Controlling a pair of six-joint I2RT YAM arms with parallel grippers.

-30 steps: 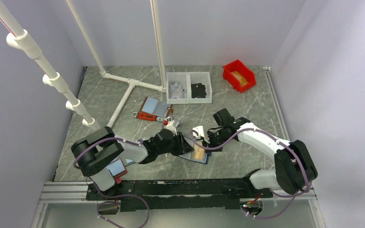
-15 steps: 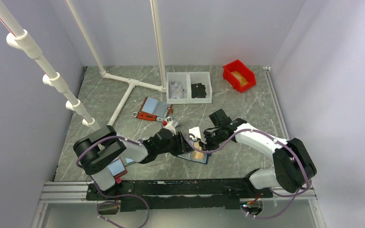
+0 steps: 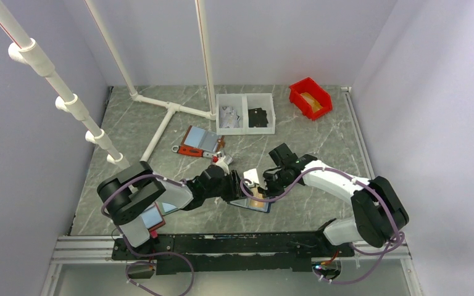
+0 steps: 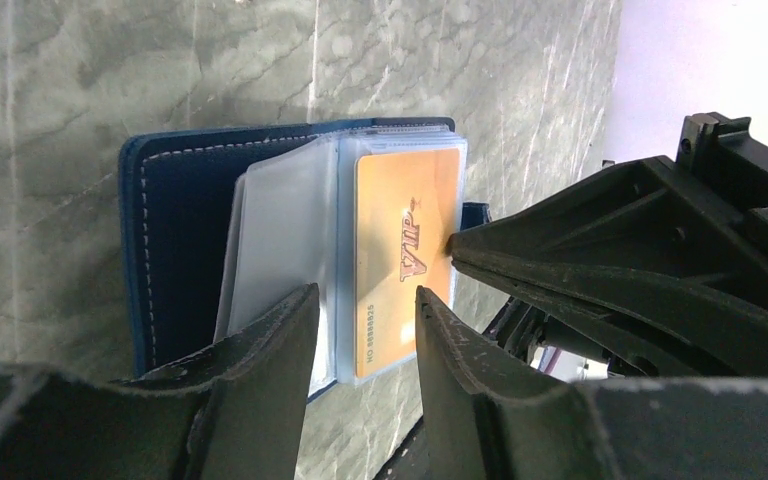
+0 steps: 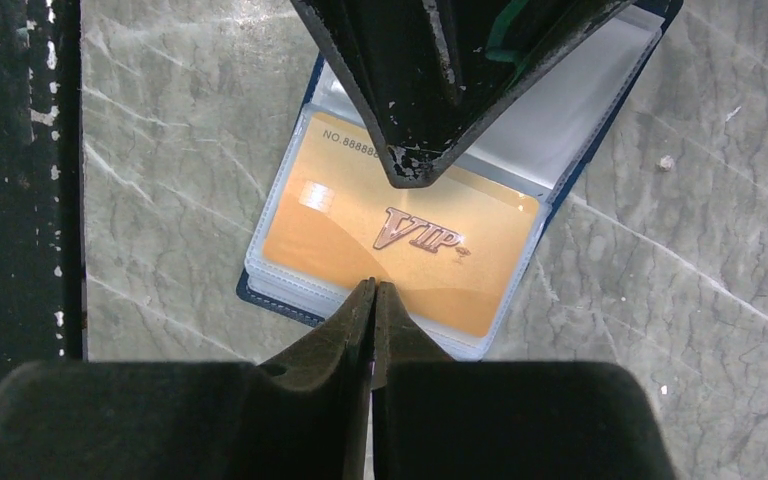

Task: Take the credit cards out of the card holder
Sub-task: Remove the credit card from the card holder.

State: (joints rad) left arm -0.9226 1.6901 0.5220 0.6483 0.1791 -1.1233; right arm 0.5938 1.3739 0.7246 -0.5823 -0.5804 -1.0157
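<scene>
The navy card holder [image 3: 251,204] lies open on the table between both arms, its clear sleeves [image 4: 280,230] fanned up. A tan-gold credit card [image 4: 400,240] marked VIP sits in the top sleeve. My left gripper [image 4: 365,310] is open and hovers over the holder's near edge, with the card's end below the gap and nothing clamped. My right gripper [image 5: 372,290] is shut, its joined tips resting on the gold card [image 5: 360,225] at its long edge. From above, the two grippers [image 3: 239,185] [image 3: 261,187] meet tip to tip over the holder.
A red-edged holder [image 3: 199,142] lies open further back, with a small white and red item [image 3: 221,161] near it. Behind stand a white two-compartment tray [image 3: 245,113] and a red bin [image 3: 310,97]. White pipes [image 3: 166,114] cross the back left.
My right gripper has moved slightly left over the card holder and closed its jaws a little further. The left gripper's fingers have spread wider.
</scene>
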